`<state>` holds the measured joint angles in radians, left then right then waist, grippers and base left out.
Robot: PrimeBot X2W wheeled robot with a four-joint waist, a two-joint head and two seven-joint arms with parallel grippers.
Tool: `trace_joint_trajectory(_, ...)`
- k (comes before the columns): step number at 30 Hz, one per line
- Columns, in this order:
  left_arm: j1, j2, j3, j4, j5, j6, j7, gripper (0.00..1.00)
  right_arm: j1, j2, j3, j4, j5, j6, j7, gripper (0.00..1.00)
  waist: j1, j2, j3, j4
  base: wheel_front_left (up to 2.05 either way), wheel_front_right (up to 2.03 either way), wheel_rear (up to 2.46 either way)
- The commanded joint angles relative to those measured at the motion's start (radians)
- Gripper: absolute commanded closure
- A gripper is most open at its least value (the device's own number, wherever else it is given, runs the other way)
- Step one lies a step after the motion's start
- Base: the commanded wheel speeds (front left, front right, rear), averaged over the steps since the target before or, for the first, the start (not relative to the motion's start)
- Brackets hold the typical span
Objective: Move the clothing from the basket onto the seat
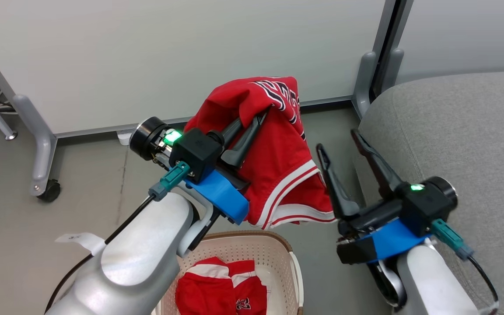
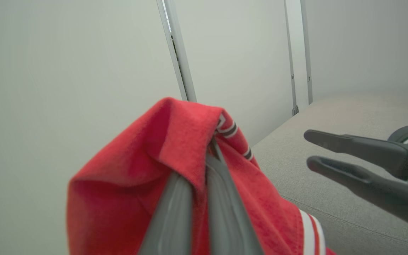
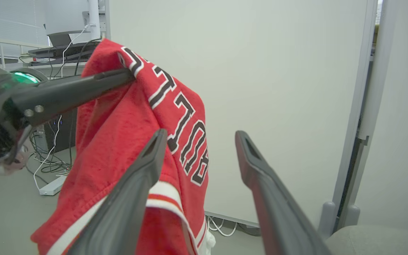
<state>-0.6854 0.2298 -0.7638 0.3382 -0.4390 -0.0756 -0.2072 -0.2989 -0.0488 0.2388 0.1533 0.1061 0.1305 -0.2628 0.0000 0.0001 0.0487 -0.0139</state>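
Red garment (image 1: 278,162) hangs from left tool (image 1: 260,117). Jaws are pinched narrow on a fold of it right at the tips, and most of the cloth drapes down on that tool's right side. Right tool (image 1: 337,141) is spread wide and empty, just right of the hanging hem; can't tell for sure if it touches. Basket (image 1: 252,236) sits below left tool's wrist with second red garment (image 1: 221,293) lying inside. Seat (image 1: 462,131) is right of and beyond right tool. Held garment is not over it yet, with bare floor (image 1: 317,271) under the gap.

Risks:
- **Slip-out:** grip is only a thin fold near the fingertips, so a fast swing could let it slide out and drop on the floor short of the seat.
- **Snag:** hem swinging into right tool's open fingers could catch and tug the fold free.
- **Early release:** let go over the seat's rounded edge and the soft fabric likely slides off.
- **Basket rim:** the low hem could catch it if left tool dips.
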Motion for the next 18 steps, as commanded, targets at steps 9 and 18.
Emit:
trace_joint_trajectory(9, -0.035, -0.016, -0.017, -0.008, 0.010, 0.001, -0.011, 1.00, -0.159, -0.003, 0.126, 0.135, 0.051, 0.000, -0.003, 0.00, 0.0000, -0.0001, 0.039, 0.026, 0.00, 0.00, 0.00)
trace_joint_trajectory(18, -0.056, -0.036, -0.045, -0.018, 0.016, -0.009, -0.019, 1.00, -0.257, -0.003, 0.187, 0.294, 0.089, 0.000, -0.002, 0.00, 0.0000, -0.0001, 0.059, 0.042, 0.00, 0.00, 0.00)
